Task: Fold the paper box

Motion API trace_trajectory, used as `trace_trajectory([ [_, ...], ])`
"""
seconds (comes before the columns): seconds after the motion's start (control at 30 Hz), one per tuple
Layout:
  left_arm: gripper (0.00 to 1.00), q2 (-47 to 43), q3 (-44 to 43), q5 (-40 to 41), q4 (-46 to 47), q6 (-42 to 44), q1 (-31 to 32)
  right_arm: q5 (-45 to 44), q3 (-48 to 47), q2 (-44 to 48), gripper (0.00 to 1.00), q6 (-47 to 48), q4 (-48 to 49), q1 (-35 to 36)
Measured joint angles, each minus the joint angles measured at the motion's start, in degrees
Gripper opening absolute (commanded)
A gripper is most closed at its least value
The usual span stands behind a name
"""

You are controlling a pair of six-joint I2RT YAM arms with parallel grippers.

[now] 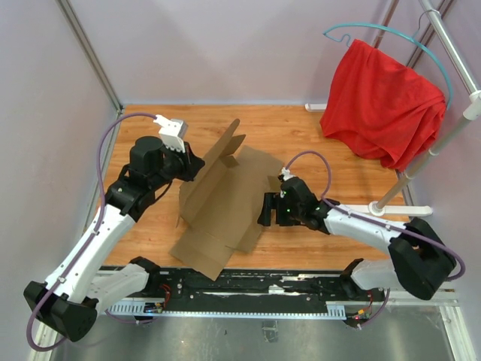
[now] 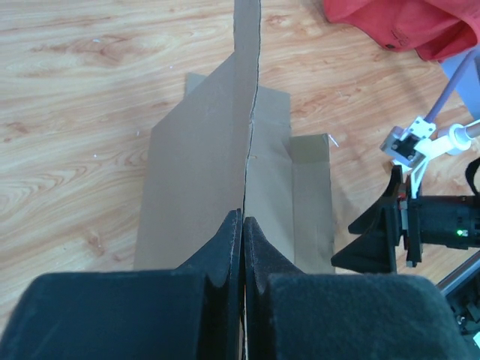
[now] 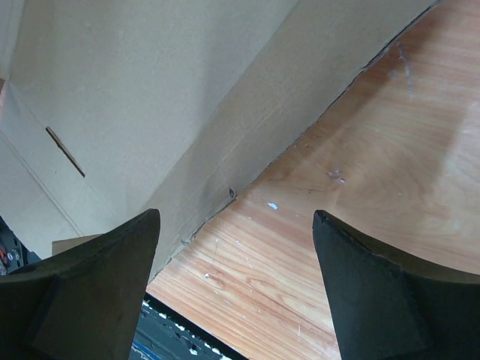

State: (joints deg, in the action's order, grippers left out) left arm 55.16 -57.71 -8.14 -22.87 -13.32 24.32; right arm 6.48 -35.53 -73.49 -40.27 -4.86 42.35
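The left tool (image 2: 243, 223) is pinched on a raised flap of the paper box (image 1: 225, 207), which lies ahead of it on the table (image 1: 323, 143). The right tool (image 3: 236, 219) gapes wide just beside the box's edge. Light, stiff card, probably best gripped at flap edges.

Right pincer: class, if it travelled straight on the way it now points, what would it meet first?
Probably the paper box, whose brown panel rises just ahead of the open right pincer, past a strip of table; depth is uncertain.
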Motion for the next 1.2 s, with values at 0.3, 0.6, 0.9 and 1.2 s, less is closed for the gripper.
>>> trace_trajectory([
  [0.3, 0.0, -0.3, 0.0, 0.5, 0.0, 0.1, -0.3, 4.7, -2.0, -8.7, 0.75, -3.4, 4.1, 0.0],
  [0.6, 0.0, -0.3, 0.0, 0.6, 0.0, 0.2, -0.3, 5.4, -3.3, -11.5, 0.25, -4.3, 5.0, 0.0],
  [0.9, 0.0, -0.4, -0.1, 0.1, 0.0, -0.2, -0.6, 2.4, -6.9, -9.4, 0.01, -2.5, -0.3, -0.2],
  [1.2, 0.63, -3.0, -0.9, 0.0, -0.5, -1.1, -0.6, -2.9, -16.1, -2.5, 0.01, 8.6, -18.3, -4.5],
])
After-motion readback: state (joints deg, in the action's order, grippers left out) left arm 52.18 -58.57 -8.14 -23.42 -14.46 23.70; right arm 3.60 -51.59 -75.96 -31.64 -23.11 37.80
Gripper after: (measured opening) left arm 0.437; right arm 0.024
